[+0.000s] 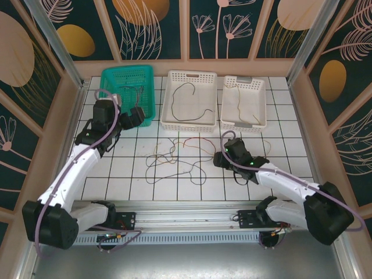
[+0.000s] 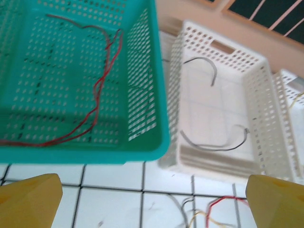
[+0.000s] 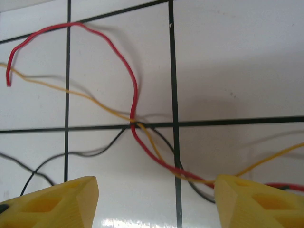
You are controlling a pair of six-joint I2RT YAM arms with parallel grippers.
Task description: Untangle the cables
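Observation:
A loose tangle of red, yellow and dark cables [image 1: 177,154] lies on the tiled table between the arms. In the right wrist view a red cable [image 3: 133,90], a yellow one [image 3: 90,97] and a black one [image 3: 90,153] cross at a tile line. My right gripper [image 3: 156,204] hangs open just over them, and the strands run close to its right finger [image 3: 259,202]. The left gripper [image 2: 152,204] stands wide open and holds nothing, by the green basket's near right corner [image 1: 136,116]. Red cable [image 2: 102,85] lies inside that basket.
Three baskets line the back: green basket [image 1: 110,78], middle white basket [image 1: 192,74] holding a dark cable [image 1: 189,110], right white basket [image 1: 244,79] holding a yellow cable [image 1: 239,104]. Patterned walls close in the table on three sides.

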